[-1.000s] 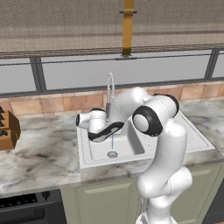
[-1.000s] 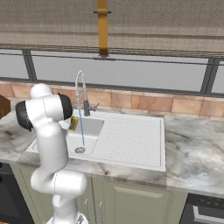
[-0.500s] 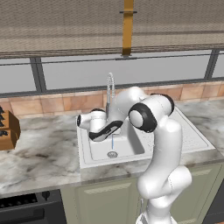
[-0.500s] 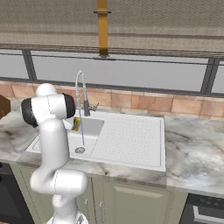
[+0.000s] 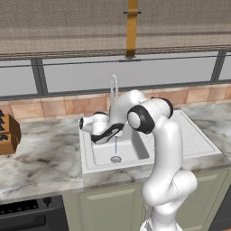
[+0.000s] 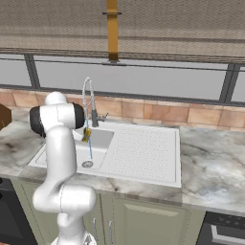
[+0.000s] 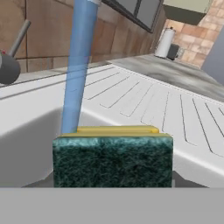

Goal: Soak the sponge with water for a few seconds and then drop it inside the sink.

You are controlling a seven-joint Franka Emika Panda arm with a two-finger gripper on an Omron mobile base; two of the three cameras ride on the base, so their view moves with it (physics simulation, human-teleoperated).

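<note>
My gripper (image 5: 116, 132) hangs over the sink (image 5: 135, 153), shut on the sponge (image 7: 113, 159). In the hand view the sponge's dark green face is toward the camera, with its yellow body along the top. The sponge hides the fingertips. The water (image 7: 78, 65) falls as a pale blue stream onto the sponge's far left end. In the right base view the sponge (image 6: 86, 135) sits under the faucet spout, and the water (image 6: 90, 150) runs on below it to the round drain (image 6: 87, 164) in the sink (image 6: 103, 139).
The tall curved faucet (image 5: 113, 90) rises behind the basin, with its lever (image 7: 13, 52) close to the hand. The dotted drainboard (image 6: 143, 148) lies to the basin's right. A brown knife block (image 5: 5, 133) stands on the marble counter (image 5: 45, 158) at far left.
The arm's elbow has swung slightly across the sink. The gripper and sponge have moved into the stream, still shut.
</note>
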